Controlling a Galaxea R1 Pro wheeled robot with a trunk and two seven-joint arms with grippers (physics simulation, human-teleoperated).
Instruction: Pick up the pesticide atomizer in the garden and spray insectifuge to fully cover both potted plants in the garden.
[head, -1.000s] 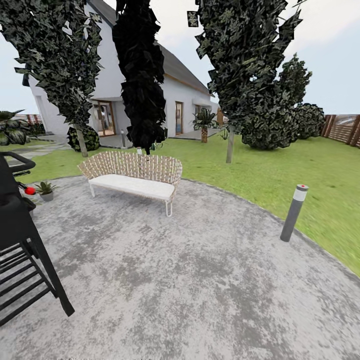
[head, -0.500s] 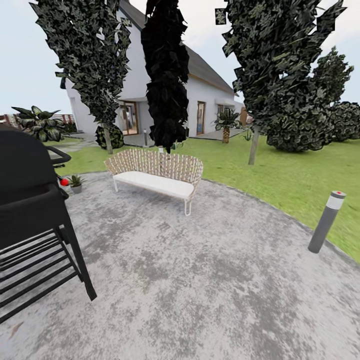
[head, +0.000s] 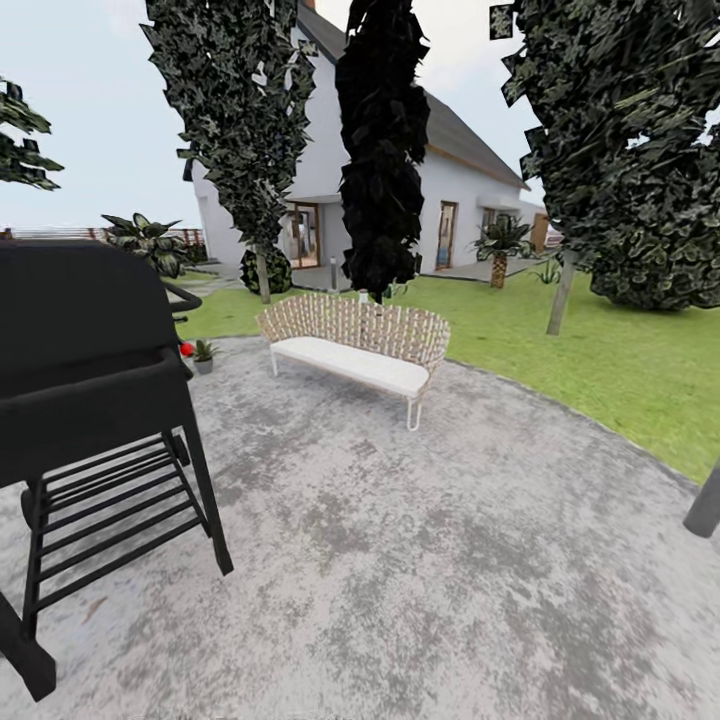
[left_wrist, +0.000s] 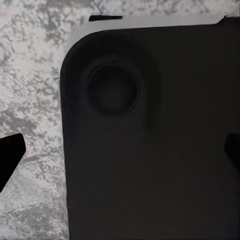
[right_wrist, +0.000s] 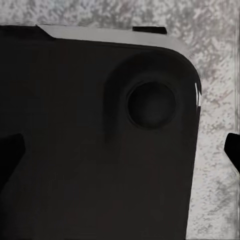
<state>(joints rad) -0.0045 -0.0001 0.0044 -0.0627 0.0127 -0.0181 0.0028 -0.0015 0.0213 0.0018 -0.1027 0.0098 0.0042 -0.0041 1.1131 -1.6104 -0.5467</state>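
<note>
One potted plant (head: 204, 353), a small green rosette in a grey pot, stands on the paving's far left rim, behind the black grill (head: 90, 380). Right beside it a small red tip (head: 186, 348) pokes out past the grill's edge; it looks like the pesticide atomizer's top, with the body hidden by the grill. Both are several metres off. In the left wrist view my left gripper (left_wrist: 120, 155) is open, its dark fingertips (left_wrist: 10, 156) far apart over my own dark base panel. In the right wrist view my right gripper (right_wrist: 120, 150) is likewise open, holding nothing.
The grill fills the near left. A wicker bench (head: 355, 345) with a white cushion stands mid-paving at the back. A grey bollard lamp (head: 705, 505) is at the right edge. Lawn (head: 600, 370), dark trees and a white house lie beyond. Round grey paving (head: 420, 560) stretches ahead.
The camera has turned left, so the whole scene has slid right. The grill now takes up more of the left, and the bollard has gone to the right edge.
</note>
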